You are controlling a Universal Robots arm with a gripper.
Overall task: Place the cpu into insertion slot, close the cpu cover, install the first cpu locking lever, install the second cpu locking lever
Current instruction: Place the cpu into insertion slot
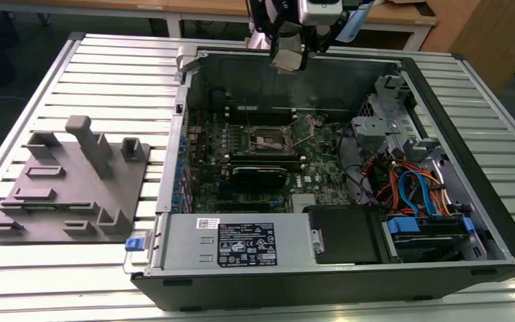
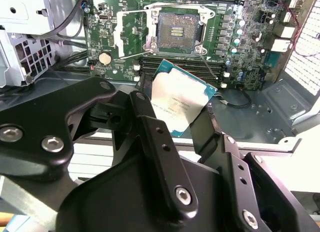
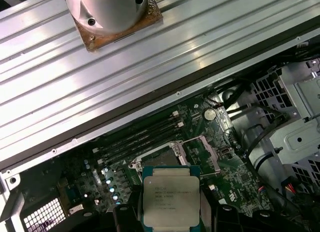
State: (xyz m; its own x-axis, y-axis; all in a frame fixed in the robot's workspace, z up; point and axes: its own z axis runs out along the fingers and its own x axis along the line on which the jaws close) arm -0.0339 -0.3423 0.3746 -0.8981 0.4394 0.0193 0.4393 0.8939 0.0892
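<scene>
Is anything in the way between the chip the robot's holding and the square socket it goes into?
Nothing visible does. The gripper holds the cpu above the open computer case. The insertion slot lies uncovered inside it, with only open space between chip and socket.

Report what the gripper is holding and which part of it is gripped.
The gripper holds the cpu, pinched by two opposite side edges between its fingers, with the silver top exposed. The cpu is not yet in the insertion slot.
</scene>
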